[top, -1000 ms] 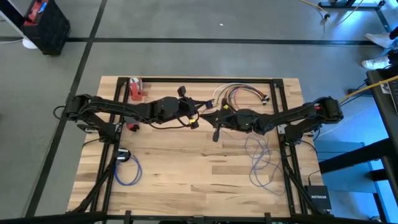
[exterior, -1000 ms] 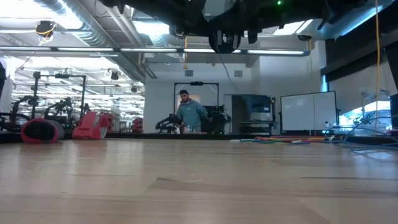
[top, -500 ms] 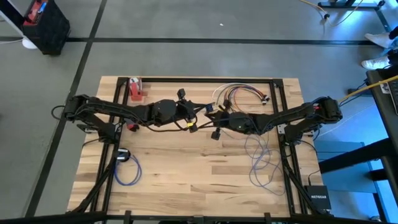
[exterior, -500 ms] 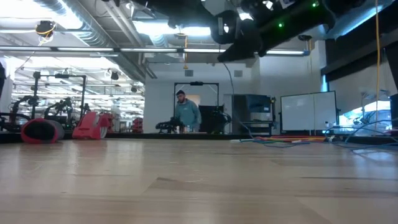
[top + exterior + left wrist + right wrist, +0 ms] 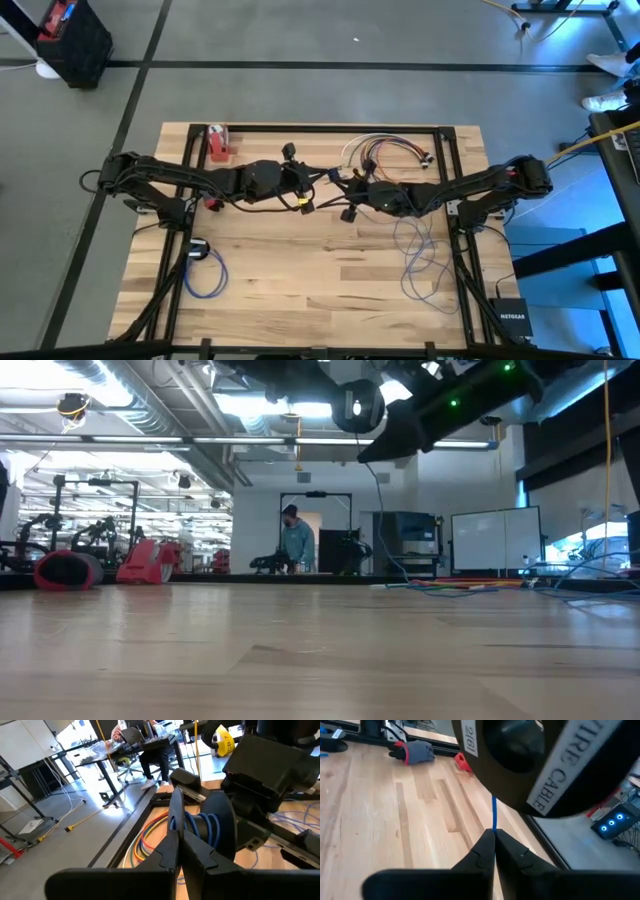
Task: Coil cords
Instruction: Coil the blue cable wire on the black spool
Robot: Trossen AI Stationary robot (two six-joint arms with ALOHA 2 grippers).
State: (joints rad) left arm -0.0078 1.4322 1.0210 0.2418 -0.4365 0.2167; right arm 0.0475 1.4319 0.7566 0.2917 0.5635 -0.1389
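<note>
The thin, limp blue cord (image 5: pixel 493 817) (light, slippery) is best pinched near the spool (image 5: pixel 212 827). The right gripper (image 5: pixel 493 837) is clamped on it; the left gripper (image 5: pixel 175 827) has its fingers together.

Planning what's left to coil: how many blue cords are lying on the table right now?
2. The looped blue cord lies near the front left of the table. The loose blue cord sprawls on the right side. More may be hidden under the arms.

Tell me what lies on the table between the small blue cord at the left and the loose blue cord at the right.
Bare wood: in the high view, nothing lies between the small blue cord and the loose blue cord.
</note>
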